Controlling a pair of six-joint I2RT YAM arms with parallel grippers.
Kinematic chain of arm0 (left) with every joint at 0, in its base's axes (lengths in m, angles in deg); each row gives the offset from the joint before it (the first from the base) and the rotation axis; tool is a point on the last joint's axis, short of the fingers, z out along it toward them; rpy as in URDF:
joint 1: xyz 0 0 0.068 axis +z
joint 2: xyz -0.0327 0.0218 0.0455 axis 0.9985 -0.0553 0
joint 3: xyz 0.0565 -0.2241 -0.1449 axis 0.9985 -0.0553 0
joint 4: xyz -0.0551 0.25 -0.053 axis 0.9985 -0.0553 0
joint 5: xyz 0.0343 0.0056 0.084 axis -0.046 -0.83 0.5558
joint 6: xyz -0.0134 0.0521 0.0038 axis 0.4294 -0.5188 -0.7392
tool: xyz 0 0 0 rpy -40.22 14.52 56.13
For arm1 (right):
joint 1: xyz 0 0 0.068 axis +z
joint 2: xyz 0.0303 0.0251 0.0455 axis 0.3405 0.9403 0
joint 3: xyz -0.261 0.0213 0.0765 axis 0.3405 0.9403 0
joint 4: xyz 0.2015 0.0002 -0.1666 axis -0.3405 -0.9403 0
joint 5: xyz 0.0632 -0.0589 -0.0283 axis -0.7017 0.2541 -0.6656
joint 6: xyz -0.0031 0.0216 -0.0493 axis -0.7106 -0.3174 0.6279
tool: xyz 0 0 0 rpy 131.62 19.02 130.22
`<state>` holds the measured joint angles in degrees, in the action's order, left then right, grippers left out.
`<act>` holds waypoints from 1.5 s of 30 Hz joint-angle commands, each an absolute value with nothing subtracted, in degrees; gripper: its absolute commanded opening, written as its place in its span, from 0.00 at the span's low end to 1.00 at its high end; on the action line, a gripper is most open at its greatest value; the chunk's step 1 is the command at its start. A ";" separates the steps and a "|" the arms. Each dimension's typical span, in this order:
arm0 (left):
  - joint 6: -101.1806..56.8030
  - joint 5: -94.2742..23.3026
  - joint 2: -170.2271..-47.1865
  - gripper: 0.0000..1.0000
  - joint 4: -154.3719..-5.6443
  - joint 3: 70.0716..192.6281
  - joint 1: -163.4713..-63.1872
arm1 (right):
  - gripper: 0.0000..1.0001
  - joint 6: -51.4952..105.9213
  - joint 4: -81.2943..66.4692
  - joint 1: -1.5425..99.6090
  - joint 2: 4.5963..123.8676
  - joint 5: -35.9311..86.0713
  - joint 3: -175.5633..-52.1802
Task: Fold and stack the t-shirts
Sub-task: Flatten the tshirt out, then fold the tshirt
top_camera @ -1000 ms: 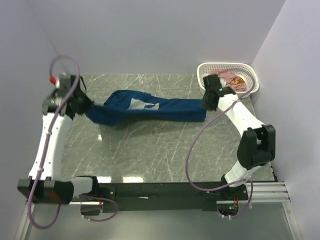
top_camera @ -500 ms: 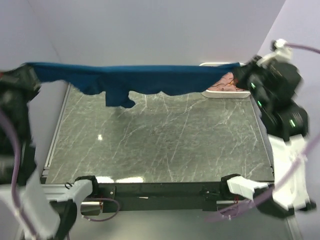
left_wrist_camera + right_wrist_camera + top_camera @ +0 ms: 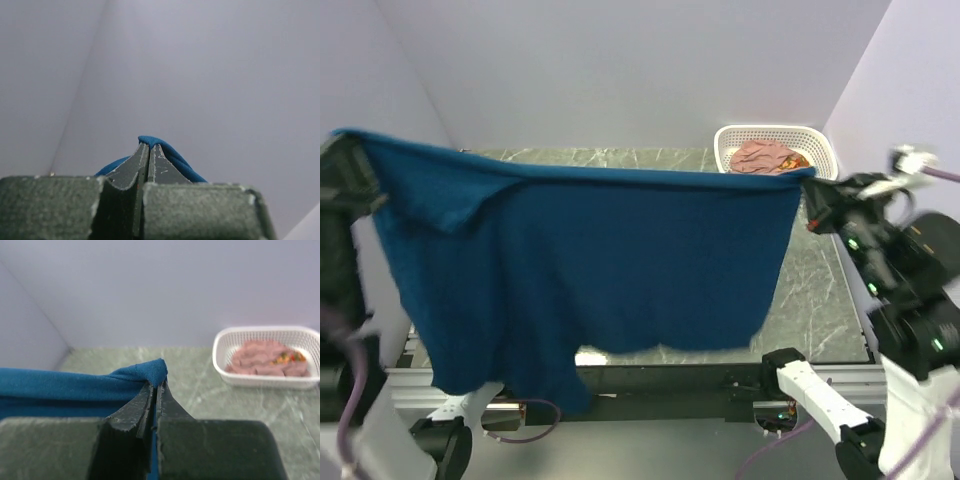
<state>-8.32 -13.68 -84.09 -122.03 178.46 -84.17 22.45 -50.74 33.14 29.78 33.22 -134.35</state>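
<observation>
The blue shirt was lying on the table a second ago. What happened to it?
The left arm and right arm swung up and apart, lifting the navy t-shirt off the table. It now hangs spread between them like a curtain, with the jaws shut on its two upper ends as before. The pink t-shirt stayed in the white basket.

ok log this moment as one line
navy t-shirt: held spread in air | left gripper: shut on its left end | right gripper: shut on its right end | pink t-shirt: in basket
</observation>
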 commanded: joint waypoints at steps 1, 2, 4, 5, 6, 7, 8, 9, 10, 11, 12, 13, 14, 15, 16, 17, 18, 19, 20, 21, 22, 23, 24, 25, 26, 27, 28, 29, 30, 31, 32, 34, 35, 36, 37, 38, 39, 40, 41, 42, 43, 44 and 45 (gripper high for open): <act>-12.59 -20.26 -90.34 0.01 -117.10 171.27 -84.19 | 0.00 27.60 -52.08 32.39 34.82 35.70 -129.22; -12.93 -22.63 -91.56 0.02 -115.96 165.76 -84.11 | 0.00 28.83 -51.99 32.39 36.66 35.87 -127.81; -13.38 -27.20 -93.15 0.04 -111.57 159.67 -84.11 | 0.00 29.80 -50.94 32.39 38.60 36.49 -122.39; -13.46 -28.62 -95.07 0.05 -109.99 153.20 -84.11 | 0.00 29.72 -48.07 32.39 40.18 37.88 -119.91; -13.73 -29.59 -96.39 0.06 -106.58 150.09 -84.11 | 0.00 29.63 -46.12 32.30 40.89 38.51 -117.19; -13.64 -30.55 -97.71 0.06 -105.15 147.28 -84.11 | 0.00 29.46 -44.10 32.30 41.68 39.03 -111.86; -13.64 -31.26 -101.12 0.07 -103.66 142.37 -84.11 | 0.00 29.46 -39.38 32.39 43.51 39.04 -109.19; -13.47 -31.70 -103.07 0.06 -102.43 140.15 -84.11 | 0.00 29.20 -36.90 32.30 44.58 38.87 -106.56; -13.29 -32.49 -105.26 0.06 -99.98 138.30 -84.11 | 0.00 28.76 -34.27 32.30 45.89 38.86 -101.83; -12.85 -33.37 -109.63 0.04 -98.56 135.15 -84.19 | 0.00 28.41 -29.11 32.30 48.86 38.52 -99.78; -12.42 -34.16 -111.77 0.04 -96.89 133.64 -84.19 | 0.00 28.40 -26.88 32.30 50.55 37.82 -98.11; -11.98 -34.69 -114.05 0.02 -93.31 132.32 -84.19 | 0.00 28.23 -24.68 32.21 52.39 37.90 -95.92; -11.19 -36.00 -118.51 0.02 -91.97 130.74 -84.19 | 0.00 28.31 -21.00 32.12 56.32 37.98 -95.29; -11.09 -36.71 -120.73 0.02 -90.74 130.55 -84.19 | 0.00 28.66 -19.49 31.86 58.45 37.72 -94.84; -11.01 -37.41 -123.10 0.02 -90.38 130.81 -84.19 | 0.00 28.84 -18.17 31.42 60.47 37.63 -94.93; -11.27 -38.20 -127.82 0.01 -90.81 132.55 -84.19 | 0.00 29.02 -16.07 30.29 64.06 37.02 -95.19; -11.53 -39.17 -130.05 0.01 -91.25 133.61 -84.19 | 0.00 29.37 -15.09 29.76 65.84 35.89 -95.63; -11.62 -39.44 -131.90 0.01 -91.51 134.67 -84.19 | 0.00 29.98 -14.56 29.32 67.34 35.27 -97.02; -11.79 -39.53 -134.96 0.01 -91.60 136.51 -84.28 | 0.00 30.42 -14.46 28.61 70.57 35.26 -98.08; -11.80 -39.62 -136.12 0.01 -91.52 137.31 -84.19 | 0.00 30.69 -14.46 28.26 72.08 35.09 -99.14; -11.80 -39.70 -137.26 0.01 -91.34 138.01 -84.19 | 0.00 31.21 -14.46 27.99 73.66 34.91 -101.23; -11.62 -39.97 -139.45 0.01 -91.34 139.67 -84.19 | 0.00 31.39 -14.55 27.82 76.29 34.82 -102.39; -11.53 -40.06 -140.52 0.01 -91.78 140.65 -84.19 | 0.00 31.30 -14.46 27.21 77.53 34.39 -103.27; -11.27 -40.58 -141.75 0.01 -92.21 141.70 -84.19 | 0.00 30.52 -14.38 26.94 78.68 33.60 -105.02; -10.66 -41.28 -143.93 0.01 -92.48 143.80 -84.11 | 0.00 30.16 -14.29 26.68 80.78 32.89 -105.90; -10.48 -41.72 -144.91 0.01 -93.53 144.78 -84.19 | 0.00 29.81 -14.46 26.41 81.84 31.67 -107.48; -10.22 -42.07 -145.88 0.01 -94.23 145.74 -84.19 | 0.00 29.29 -14.72 26.41 82.90 31.48 -108.28; -9.78 -42.25 -147.28 0.01 -95.20 147.58 -84.19 | 0.00 29.02 -15.25 26.32 84.56 31.22 -109.07; -9.69 -42.51 -147.73 0.01 -96.60 148.38 -84.19 | 0.00 28.76 -15.60 26.15 85.27 30.96 -109.77; -9.51 -42.78 -148.00 0.01 -97.31 149.00 -84.28 | 0.00 28.23 -16.13 25.89 85.98 30.87 -111.26; -8.90 -43.30 -148.17 0.01 -97.84 149.88 -84.19 | 0.00 27.88 -17.35 25.62 87.11 30.60 -112.14; -8.28 -43.92 -147.82 0.01 -99.68 150.58 -84.11 | 0.00 27.18 -18.76 25.10 88.00 29.37 -114.43; -7.32 -44.18 -147.21 0.01 -100.39 151.20 -84.11 | 0.00 26.91 -20.16 25.00 88.53 29.02 -115.13; -6.88 -44.36 -147.03 0.01 -101.44 151.64 -84.11 | 0.00 26.73 -20.87 24.83 88.71 28.50 -116.36; -6.61 -44.54 -146.77 0.01 -103.45 152.16 -84.11 | 0.00 26.65 -21.75 24.74 88.79 28.23 -116.89; -5.74 -44.54 -146.16 0.01 -104.60 152.87 -84.11 | 0.00 26.64 -23.67 24.74 89.06 28.05 -117.60; -5.38 -45.06 -145.89 0.01 -105.57 153.05 -84.11 | 0.00 26.56 -24.65 24.65 89.23 27.88 -118.30; -4.77 -45.24 -145.11 0.01 -107.23 153.22 -84.11 | 0.00 26.38 -25.53 24.48 89.15 27.79 -119.18; -4.42 -45.24 -144.66 0.01 -108.21 153.22 -84.02 | 0.00 26.29 -27.19 24.48 89.15 27.62 -119.53; -4.15 -45.33 -144.31 0.01 -109.09 153.22 -84.02 | 0.00 26.29 -28.16 24.39 89.06 27.44 -119.97; -3.89 -45.24 -143.78 0.01 -110.14 153.22 -83.93 | 0.00 26.12 -28.78 24.30 88.97 27.26 -120.41; -3.02 -45.24 -143.08 0.01 -112.06 153.22 -83.76 | 0.00 25.94 -29.92 24.13 88.54 27.35 -120.42; -2.57 -46.20 -142.82 0.01 -113.21 153.22 -83.58 | 0.00 25.85 -30.54 24.13 88.36 27.61 -120.42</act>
<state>-4.97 -43.98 -147.49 -108.00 151.03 -84.11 26.74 -26.65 24.79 89.36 27.96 -117.98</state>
